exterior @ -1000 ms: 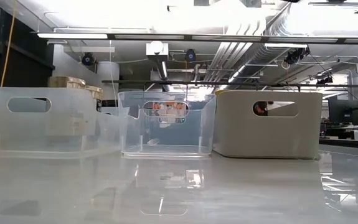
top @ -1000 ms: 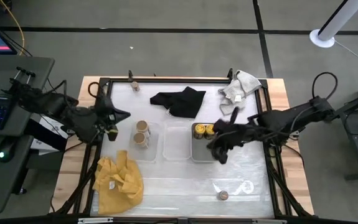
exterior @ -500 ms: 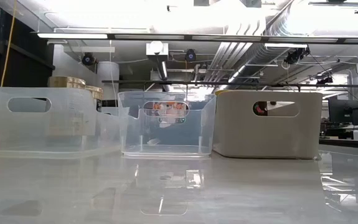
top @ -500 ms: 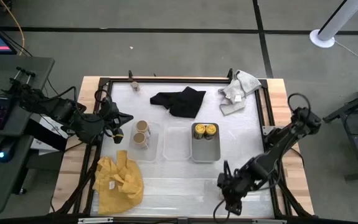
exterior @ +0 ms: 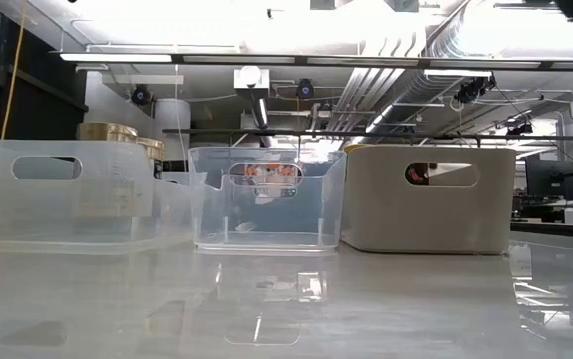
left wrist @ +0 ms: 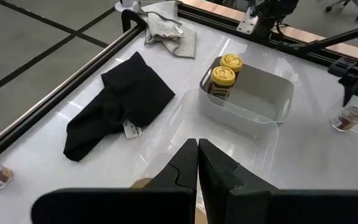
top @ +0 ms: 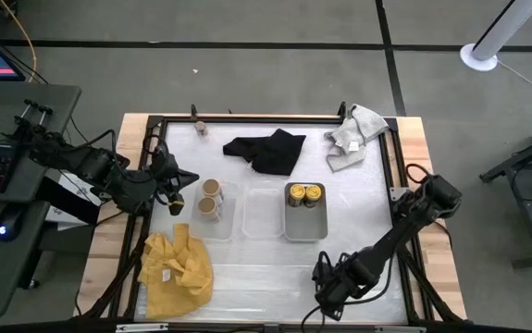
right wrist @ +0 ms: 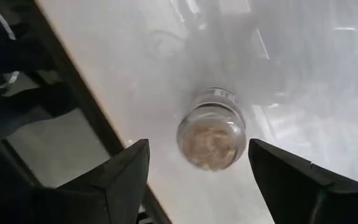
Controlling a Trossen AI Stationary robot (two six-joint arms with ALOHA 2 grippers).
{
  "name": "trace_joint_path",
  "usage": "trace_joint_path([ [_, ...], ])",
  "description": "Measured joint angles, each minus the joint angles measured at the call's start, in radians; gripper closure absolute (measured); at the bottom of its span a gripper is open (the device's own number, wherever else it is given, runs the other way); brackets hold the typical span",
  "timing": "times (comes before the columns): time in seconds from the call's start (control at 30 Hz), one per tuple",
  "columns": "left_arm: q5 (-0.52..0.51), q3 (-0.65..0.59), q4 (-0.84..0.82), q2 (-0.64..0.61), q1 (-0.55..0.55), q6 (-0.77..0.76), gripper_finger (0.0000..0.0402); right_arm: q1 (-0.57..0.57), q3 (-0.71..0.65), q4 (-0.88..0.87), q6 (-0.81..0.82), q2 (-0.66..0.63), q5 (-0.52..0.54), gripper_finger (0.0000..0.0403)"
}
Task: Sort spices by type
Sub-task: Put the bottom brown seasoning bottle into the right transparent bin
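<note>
My right wrist view shows 1 brownish jar (right wrist: 211,137) on the table's near edge, between the right gripper (right wrist: 211,186)'s wide-open, empty fingers. I count 2 yellow-topped jars (top: 303,192) in the grey tray (top: 304,225), 2 tan-topped jars (top: 210,197) left. Left gripper (left wrist: 197,163) closed, empty.

2 jars (top: 210,200) in left tray (top: 227,222), 2 jars (top: 303,193) in right tray (top: 303,227), middle tray (top: 261,215) btwn, cloth (top: 267,149) behind

Right claw (top: 328,289) is covering the brownish jar (right wrist: 211,134) in the high view, tan-topped jars (exterior: 117,133) are only poking above the clear tray (exterior: 87,194) wall in the low view, grey tray (exterior: 429,197) is hiding its contents.
</note>
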Motion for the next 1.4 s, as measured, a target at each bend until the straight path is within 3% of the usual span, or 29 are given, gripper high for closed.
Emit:
trace_joint_path([
  [0.4, 0.003, 0.000, 0.000, 0.000, 0.000, -0.021, 0.0401, 0.000, 0.000, 0.005, -0.008, 0.104, 0.023, 0.0136],
  [0.5, 0.003, 0.000, 0.001, 0.000, 0.000, -0.028, 0.0401, 0.000, 0.000, 0.002, -0.006, 0.107, 0.036, 0.0161],
  [0.6, 0.003, 0.000, 0.006, 0.000, 0.000, -0.029, 0.0401, 0.000, 0.001, -0.017, -0.018, 0.094, 0.039, 0.0213],
  [0.83, 0.003, 0.000, 0.006, 0.000, 0.000, -0.044, 0.0401, -0.028, 0.145, -0.273, -0.247, -0.010, 0.094, 0.0219],
  [0.97, -0.003, 0.000, 0.006, 0.000, 0.000, -0.044, 0.0401, -0.118, 0.299, -0.341, -0.464, -0.059, 0.268, 0.0219],
  [1.1, -0.003, 0.000, 0.006, 0.000, 0.000, -0.044, 0.0401, -0.270, 0.413, -0.268, -0.706, -0.044, 0.380, 0.0219],
  [1.27, -0.004, 0.000, 0.006, 0.000, 0.000, -0.044, 0.0401, -0.463, 0.451, -0.114, -0.930, 0.022, 0.388, 0.0219],
  [1.4, -0.005, 0.000, 0.006, 0.000, 0.000, -0.044, 0.0401, -0.565, 0.451, -0.082, -0.991, 0.078, 0.313, 0.0219],
])
